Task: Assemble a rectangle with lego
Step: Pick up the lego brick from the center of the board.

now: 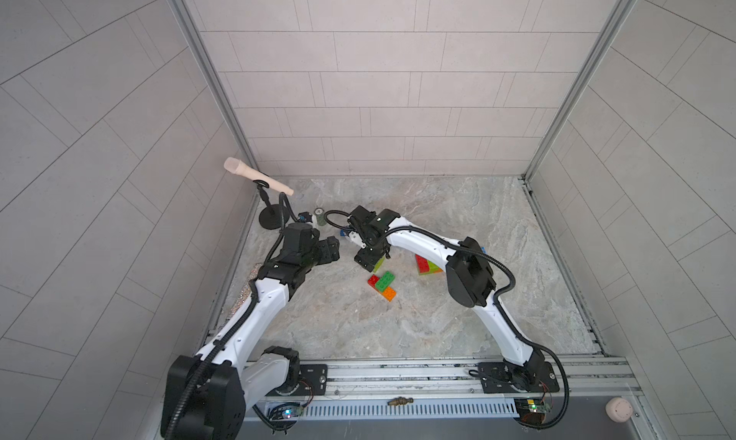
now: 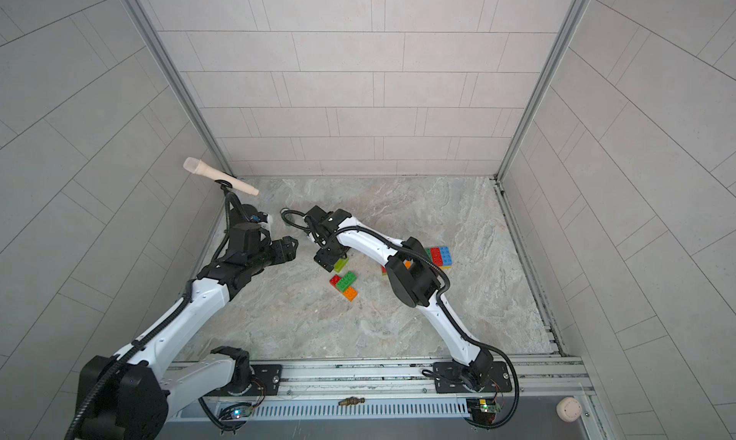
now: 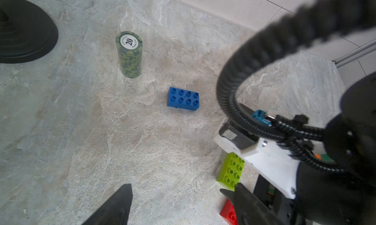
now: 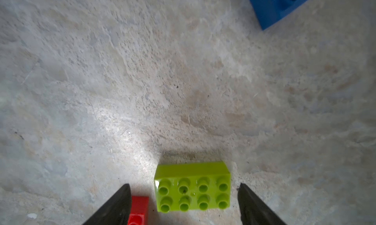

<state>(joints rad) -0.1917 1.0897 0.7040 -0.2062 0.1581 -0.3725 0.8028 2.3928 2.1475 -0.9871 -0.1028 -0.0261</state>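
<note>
Right wrist view: lime brick (image 4: 192,188), studs up on the table (image 4: 122,71), long axis spanning the right gripper (image 4: 184,185), whose parted fingers do not touch it.
Left wrist view alone shows the whole blue brick (image 3: 183,98); left gripper (image 3: 175,187) parted, empty.

A marbled grey-beige floor (image 1: 458,318) is seen enclosed on three sides by walls (image 1: 378,79) of pale grey tile, joined at the back corners by aluminium posts (image 1: 208,71), with a metal rail (image 1: 398,372) laid along the near edge, all evenly lit.
</note>
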